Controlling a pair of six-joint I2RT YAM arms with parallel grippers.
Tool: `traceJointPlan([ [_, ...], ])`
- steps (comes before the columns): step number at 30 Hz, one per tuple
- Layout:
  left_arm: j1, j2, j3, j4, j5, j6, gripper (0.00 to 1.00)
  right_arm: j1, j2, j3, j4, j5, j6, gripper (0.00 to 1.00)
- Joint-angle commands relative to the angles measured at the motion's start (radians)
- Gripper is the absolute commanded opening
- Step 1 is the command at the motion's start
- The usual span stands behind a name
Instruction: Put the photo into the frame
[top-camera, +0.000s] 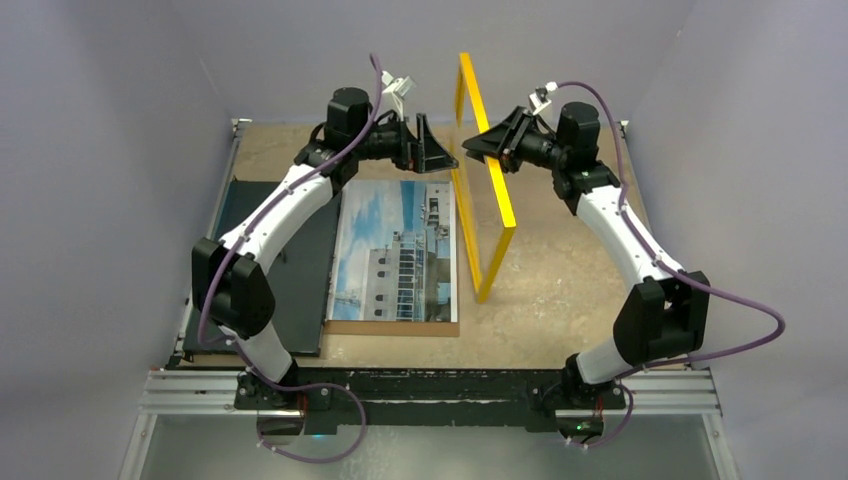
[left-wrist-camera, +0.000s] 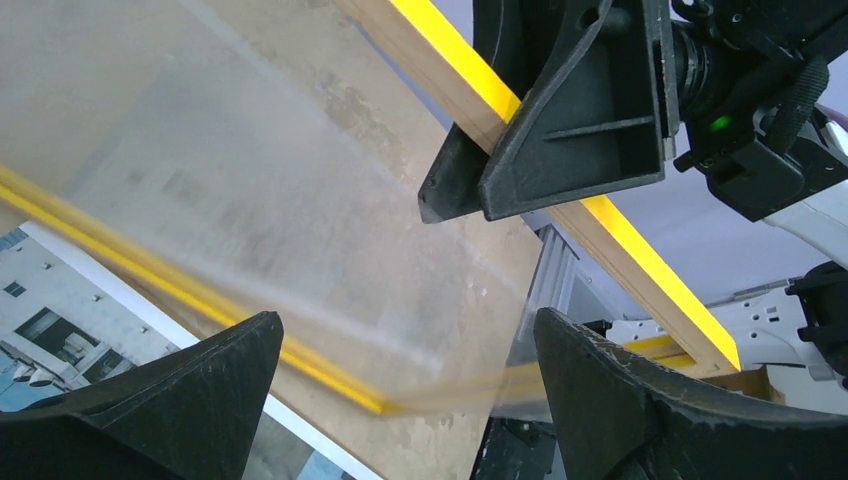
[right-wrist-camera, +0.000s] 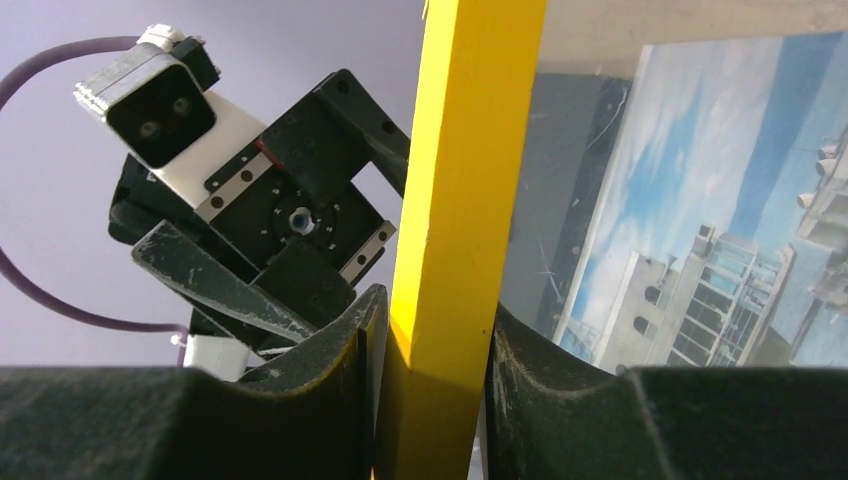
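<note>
The right gripper (right-wrist-camera: 437, 312) is pinching the frame (right-wrist-camera: 465, 150), with one finger (right-wrist-camera: 340, 350) pressing on each face of the yellow bar. The frame is standing upright on one edge, its lower corner resting on the table (top-camera: 560, 290) below that hand. The left gripper (left-wrist-camera: 407, 330) is hanging spread wide and gripping nothing, with the frame's clear pane (left-wrist-camera: 250, 150) just ahead of its open fingers. The photo (top-camera: 400, 250) is lying flat and face up beneath the left gripper and back toward its arm. It is sitting on a brown backing board (top-camera: 390, 328), and the frame's bottom edge is standing just beside it on the right gripper's side.

The frame is looking light but stiff. Its thin border is probably giving a firm edge to clamp, while the pane is likely slick and easy to scratch or crack. The bar is therefore the place to hold, as the right gripper is doing now. The photo is likely a thin, floppy sheet that is hard to lift off a flat surface. Taking it by the white margin at an edge or corner should suit it best.

Counted, there are one frame, one photo, one backing board and one black board (top-camera: 295, 280), which is lying beyond the photo on the left gripper's outer side.
</note>
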Motion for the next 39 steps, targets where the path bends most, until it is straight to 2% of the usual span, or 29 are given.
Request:
traceJointPlan([
  [1, 0.008, -0.068, 0.04, 0.016, 0.004, -0.019, 0.96, 0.017, -0.052, 0.033, 0.074, 0.027, 0.016, 0.35],
  [7, 0.022, -0.099, 0.009, 0.0, 0.014, -0.031, 0.97, 0.051, -0.037, 0.044, 0.066, 0.051, 0.016, 0.32],
  [13, 0.028, -0.133, -0.195, -0.002, 0.0, 0.042, 0.98, 0.055, -0.048, 0.011, 0.077, 0.07, 0.026, 0.29],
  [17, 0.05, -0.138, -0.241, -0.006, -0.006, 0.087, 0.98, 0.055, -0.046, 0.013, 0.074, 0.049, 0.035, 0.28],
  [23, 0.069, -0.143, -0.167, -0.045, 0.047, 0.131, 0.99, 0.056, -0.043, 0.019, 0.094, 0.052, 0.054, 0.27],
  [30, 0.111, -0.189, -0.038, -0.318, 0.001, 0.331, 1.0, 0.055, -0.047, -0.009, 0.112, 0.06, 0.06, 0.24],
  [36, 0.138, -0.252, -0.025, -0.465, -0.093, 0.447, 1.0, 0.055, -0.037, -0.001, 0.129, 0.063, 0.063, 0.24],
  [39, 0.139, -0.256, -0.069, -0.482, -0.174, 0.41, 1.0, 0.055, -0.04, -0.01, 0.133, 0.068, 0.064, 0.23],
])
